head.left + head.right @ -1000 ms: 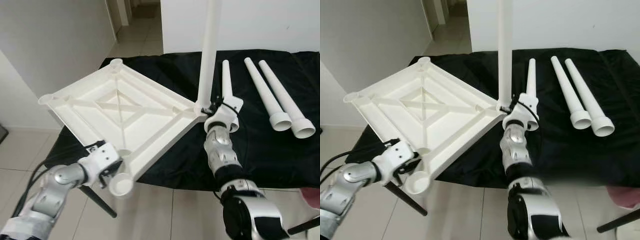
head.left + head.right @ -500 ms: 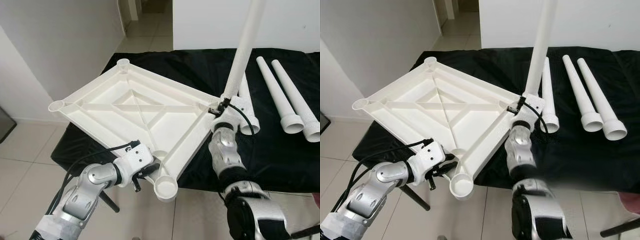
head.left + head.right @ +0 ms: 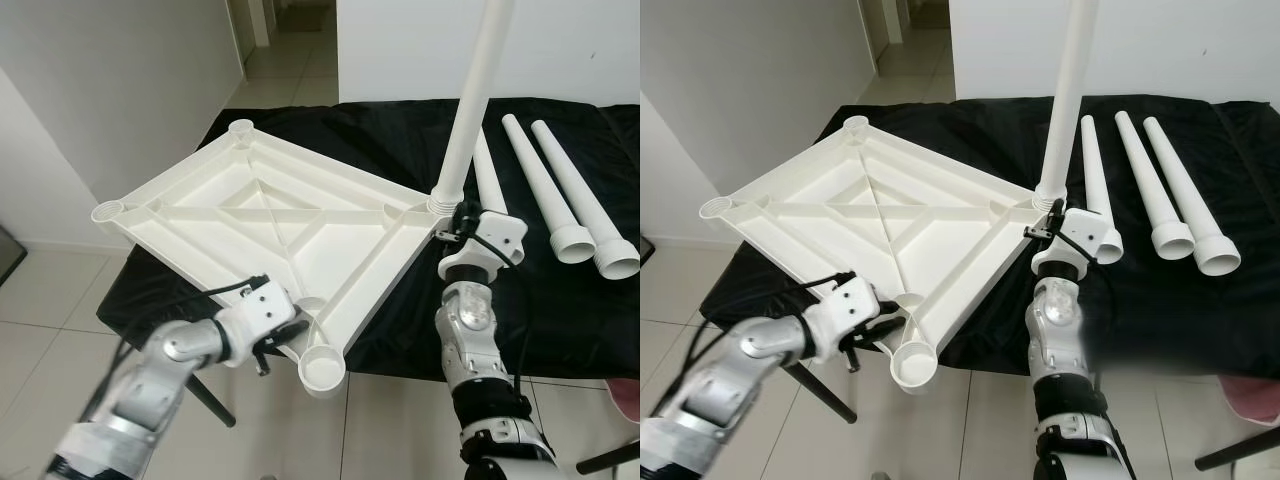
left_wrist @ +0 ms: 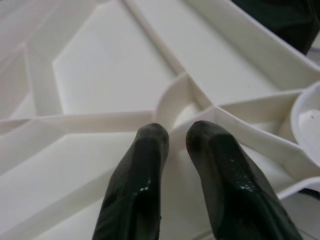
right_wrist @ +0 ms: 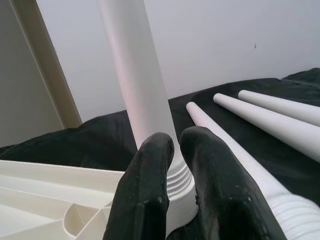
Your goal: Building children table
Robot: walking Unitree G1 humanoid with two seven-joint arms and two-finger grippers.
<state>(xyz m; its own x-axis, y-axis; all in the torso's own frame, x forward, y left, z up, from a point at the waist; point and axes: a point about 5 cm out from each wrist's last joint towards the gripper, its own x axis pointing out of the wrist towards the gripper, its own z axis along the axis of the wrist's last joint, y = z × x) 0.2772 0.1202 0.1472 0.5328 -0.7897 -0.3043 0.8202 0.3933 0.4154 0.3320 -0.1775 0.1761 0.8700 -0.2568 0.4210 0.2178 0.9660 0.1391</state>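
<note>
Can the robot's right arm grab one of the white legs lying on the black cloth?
Probably yes. The right tool sits at the base of the standing leg, and the nearest loose leg lies right beside it on the black cloth, with nothing between. It would have to leave the standing leg first.

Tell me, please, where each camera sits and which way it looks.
Left eye view: on the head, looking forward and down at the upturned white tabletop on the black cloth; both silver arms show.
Right eye view: the head's other eye, same scene; it shares the three loose legs.
Left wrist view: along the left gripper, over the tabletop's ribs.
Right wrist view: along the right gripper, at the upright leg in its corner socket.
</note>
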